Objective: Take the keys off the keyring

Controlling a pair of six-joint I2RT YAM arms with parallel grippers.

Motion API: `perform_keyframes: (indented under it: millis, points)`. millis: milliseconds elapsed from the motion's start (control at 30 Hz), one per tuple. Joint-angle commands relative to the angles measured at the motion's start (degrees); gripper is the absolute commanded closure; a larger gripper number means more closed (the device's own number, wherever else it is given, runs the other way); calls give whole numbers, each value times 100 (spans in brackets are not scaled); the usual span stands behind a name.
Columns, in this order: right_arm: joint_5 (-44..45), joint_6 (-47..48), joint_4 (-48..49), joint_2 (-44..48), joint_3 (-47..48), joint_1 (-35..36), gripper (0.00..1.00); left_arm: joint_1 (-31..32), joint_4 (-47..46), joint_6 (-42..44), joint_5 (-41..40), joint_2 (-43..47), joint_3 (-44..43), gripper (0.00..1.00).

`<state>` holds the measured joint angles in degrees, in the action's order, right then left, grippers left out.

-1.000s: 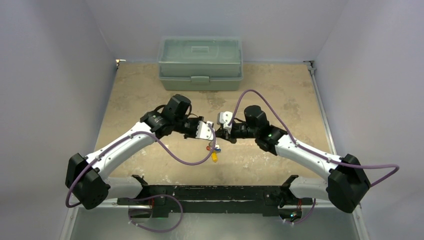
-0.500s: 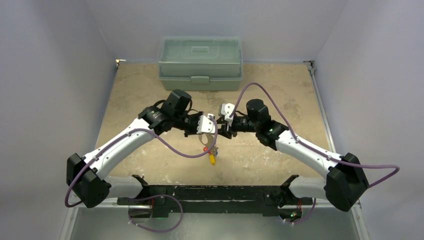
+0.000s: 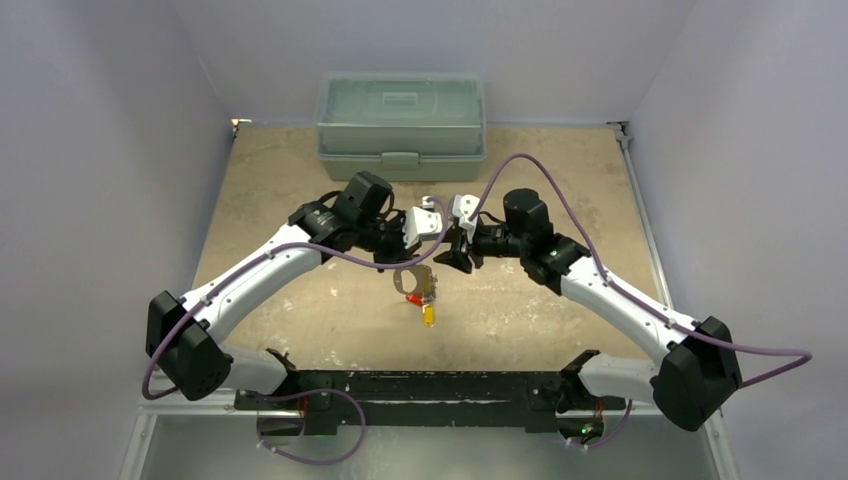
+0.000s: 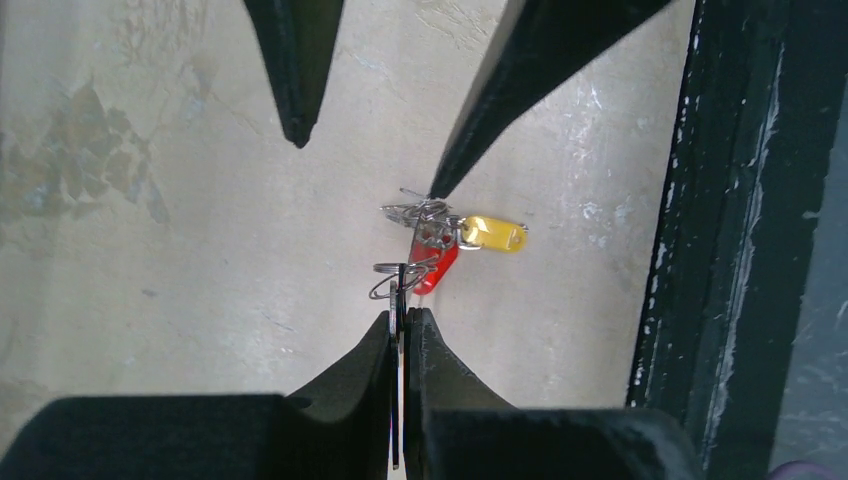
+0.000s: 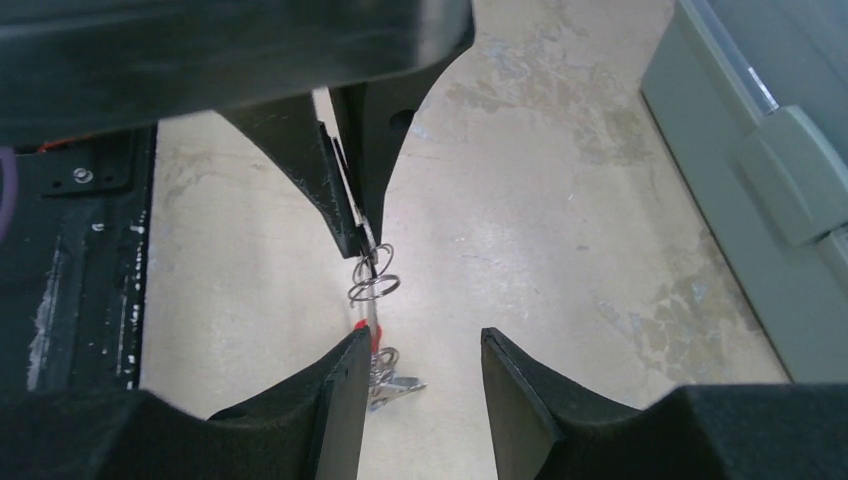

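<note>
My left gripper points down at the table and is shut on a thin flat metal piece seen edge-on in the left wrist view. In the top view this piece looks like the grey oval keyring. Small wire rings and the keys hang below it, with a red tag and a yellow tag. My right gripper is open. Its fingers reach in from the far side. In the right wrist view the keys hang beyond its open fingers.
A grey-green lidded toolbox stands at the back of the table and shows in the right wrist view. A black rail runs along the near edge, at the right in the left wrist view.
My right gripper has moved a little further from the bases. My left wrist has turned, so the grey loop and tags now hang below it. My right gripper has opened.
</note>
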<state>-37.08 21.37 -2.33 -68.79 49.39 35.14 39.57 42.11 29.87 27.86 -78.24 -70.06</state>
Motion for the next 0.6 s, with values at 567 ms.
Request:
perform_keyframes:
  millis: [567]
  points:
    - [58,-904,520,45,-140,11,51,32,-503,-2888,-162,-96,-300,100]
